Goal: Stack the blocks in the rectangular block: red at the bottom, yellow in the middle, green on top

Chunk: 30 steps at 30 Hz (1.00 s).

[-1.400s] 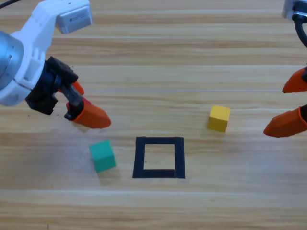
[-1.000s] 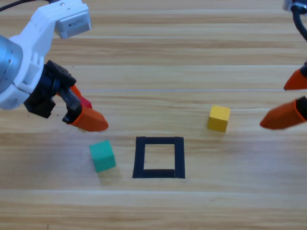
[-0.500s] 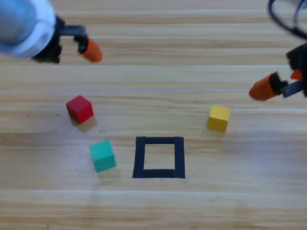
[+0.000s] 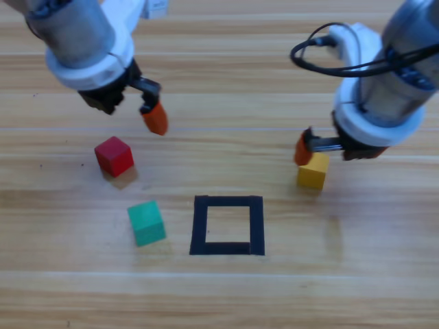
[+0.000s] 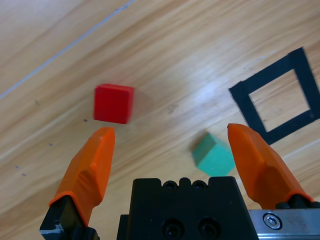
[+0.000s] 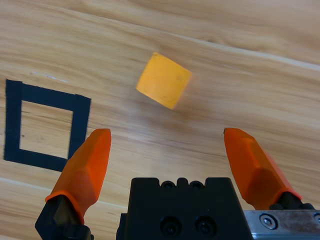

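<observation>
Left gripper (image 5: 170, 145): jaws spread wide and holding nothing, poised over the table's left part, above and just right of the red cube in the high view.
Right gripper (image 6: 167, 150): jaws also wide apart and empty, hovering over the right part, one orange tip overlapping the yellow cube's upper left corner in the high view.
Red cube (image 4: 114, 155): on the bare table, well left of the tape square; in the left wrist view it lies just beyond the left jaw tip, off to that side, not between the jaws.
Yellow cube (image 4: 313, 171): right of the square, ahead of the right jaws and roughly centred between them.
Green cube (image 4: 146, 223): just left of the square.
Tape square (image 4: 228, 225): holds no cube.
Step in hand: the approach to the red cube, which goes in first.
Next move: probably shift the left gripper to centre on red, lower, then close.
</observation>
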Each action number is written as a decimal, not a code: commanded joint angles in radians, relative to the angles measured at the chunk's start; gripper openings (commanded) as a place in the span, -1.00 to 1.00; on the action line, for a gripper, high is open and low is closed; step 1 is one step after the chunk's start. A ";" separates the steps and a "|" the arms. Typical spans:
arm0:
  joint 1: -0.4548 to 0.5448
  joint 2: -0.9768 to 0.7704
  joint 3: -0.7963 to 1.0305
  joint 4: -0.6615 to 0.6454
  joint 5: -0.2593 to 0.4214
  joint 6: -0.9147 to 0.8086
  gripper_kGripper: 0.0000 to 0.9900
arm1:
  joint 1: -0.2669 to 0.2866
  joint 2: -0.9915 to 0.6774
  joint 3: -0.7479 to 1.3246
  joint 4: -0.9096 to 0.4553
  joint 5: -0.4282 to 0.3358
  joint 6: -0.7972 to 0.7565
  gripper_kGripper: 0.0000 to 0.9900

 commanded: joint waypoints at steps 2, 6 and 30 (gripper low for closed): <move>0.137 0.087 0.005 0.025 0.002 0.135 0.94 | -0.056 0.098 -0.050 0.012 0.025 0.105 1.00; 0.143 0.170 -0.017 0.034 0.040 0.157 0.94 | -0.067 0.115 -0.064 0.012 0.019 0.159 0.98; 0.142 0.348 -0.102 0.045 0.049 0.215 0.91 | -0.073 0.291 -0.141 0.012 0.004 0.272 0.79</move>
